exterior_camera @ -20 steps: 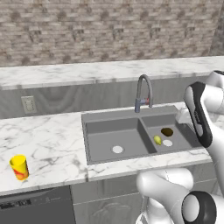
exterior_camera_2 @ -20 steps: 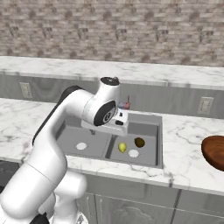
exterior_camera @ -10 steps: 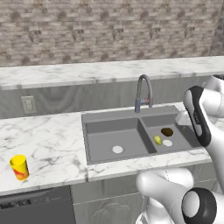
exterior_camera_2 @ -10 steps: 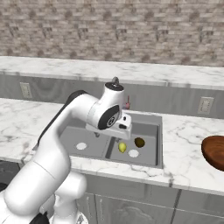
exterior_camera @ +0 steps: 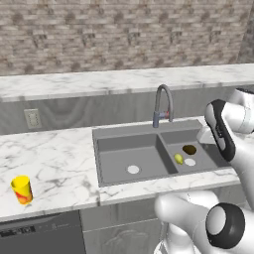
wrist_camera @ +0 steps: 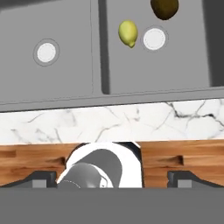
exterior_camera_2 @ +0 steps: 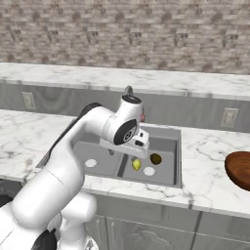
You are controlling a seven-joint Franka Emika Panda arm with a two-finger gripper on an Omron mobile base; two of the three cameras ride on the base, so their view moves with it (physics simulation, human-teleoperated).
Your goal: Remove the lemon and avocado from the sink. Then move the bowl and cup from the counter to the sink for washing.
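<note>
The grey double sink [exterior_camera: 130, 150] is set in the marble counter. In its right basin lie the yellow-green lemon [exterior_camera: 178, 158] [exterior_camera_2: 136, 164] [wrist_camera: 127, 33] and, just beyond it, the dark avocado [exterior_camera: 189, 149] [exterior_camera_2: 156, 158] [wrist_camera: 164, 8], both beside a white drain [wrist_camera: 154, 38]. My gripper [exterior_camera_2: 130, 148] [wrist_camera: 116, 178] hangs above the sink's front part, open, with nothing between its fingertips [wrist_camera: 43, 178]. The yellow cup [exterior_camera: 21, 189] stands on the counter far left of the sink. At the right edge of the right base view, the reddish-brown bowl [exterior_camera_2: 239, 168] rests on the counter.
A curved metal faucet [exterior_camera: 162, 104] rises behind the sink's divider. A raised marble ledge [exterior_camera: 124, 79] and brick wall run along the back. The counter's front edge [wrist_camera: 113, 122] and wooden floor show below the hand. A dishwasher front [exterior_camera: 39, 233] sits under the cup.
The hand has come down and a little to the right, closer to the sink's right basin. Its jaws stay wide. Fruits, cup and bowl have not moved.
</note>
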